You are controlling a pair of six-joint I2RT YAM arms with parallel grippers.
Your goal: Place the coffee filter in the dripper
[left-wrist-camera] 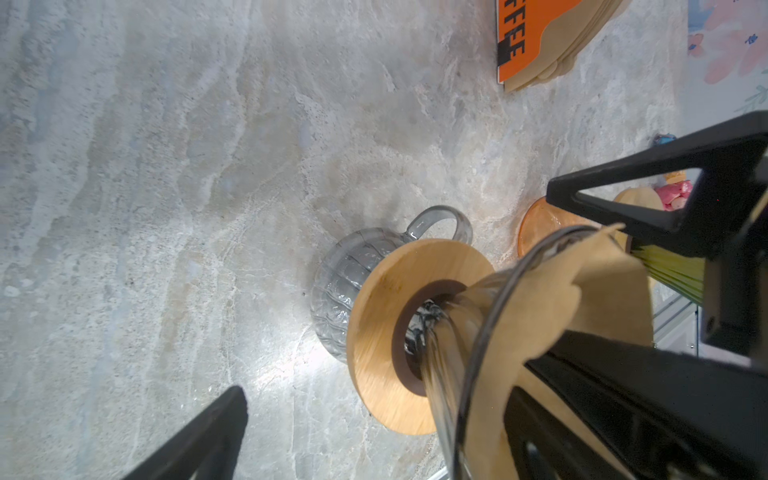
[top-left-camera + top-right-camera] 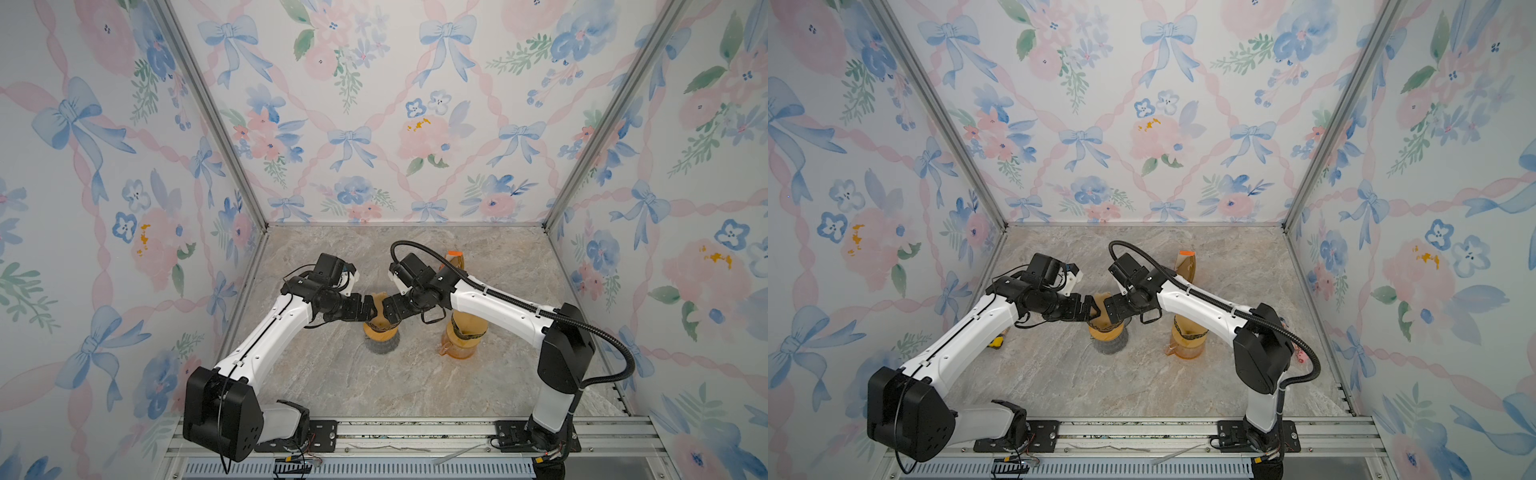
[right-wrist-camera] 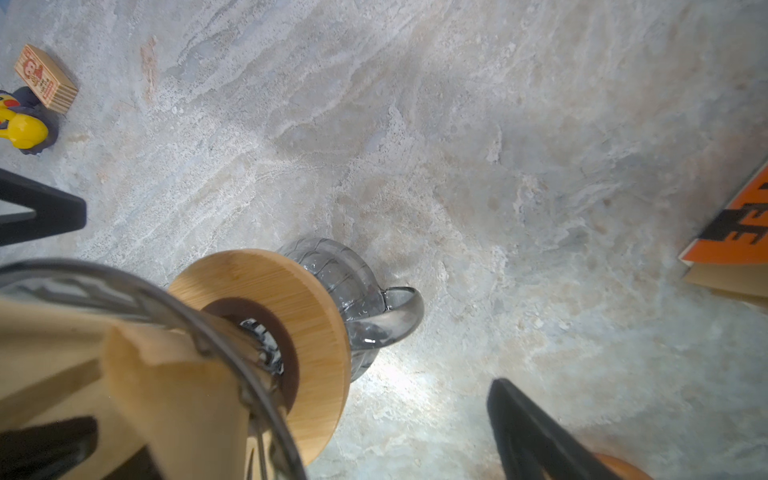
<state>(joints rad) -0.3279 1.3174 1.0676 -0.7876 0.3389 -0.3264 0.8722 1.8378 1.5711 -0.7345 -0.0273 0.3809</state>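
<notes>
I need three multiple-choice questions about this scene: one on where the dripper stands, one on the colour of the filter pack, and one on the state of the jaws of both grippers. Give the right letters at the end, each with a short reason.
1. The dripper stands on: A. a grey glass mug; B. a metal tray; C. a book.
2. The cover of the filter pack is: A. green; B. orange; C. blue.
3. The jaws of the left gripper and right gripper are: A. both shut; B. only the left open; C. both open.
Answers: 1 A, both wrist views show the dripper seated on the mug; 2 B, the cover is orange with black letters; 3 C, each wrist view shows its jaws wide apart.
</notes>
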